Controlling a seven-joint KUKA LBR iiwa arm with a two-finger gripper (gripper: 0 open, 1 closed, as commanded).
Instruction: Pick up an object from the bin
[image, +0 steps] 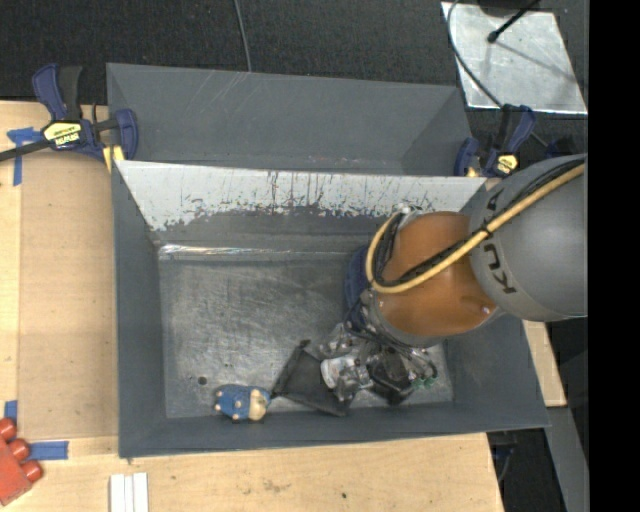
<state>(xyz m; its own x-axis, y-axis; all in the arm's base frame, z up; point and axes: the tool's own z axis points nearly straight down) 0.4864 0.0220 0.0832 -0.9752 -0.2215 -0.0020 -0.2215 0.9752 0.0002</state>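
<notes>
At the left of the floor of the bin (140, 300), close to the front wall, a small blue and beige toy (240, 403) lies close to the gripper. To its right a flat black finger joins the grey and dark parts of the gripper. The gripper (375, 352) is low in the bin, near the front right of the floor, showing past the orange cover (425, 275) of the arm. How wide it is open I cannot tell, nor whether it has hold of any piece.
</notes>
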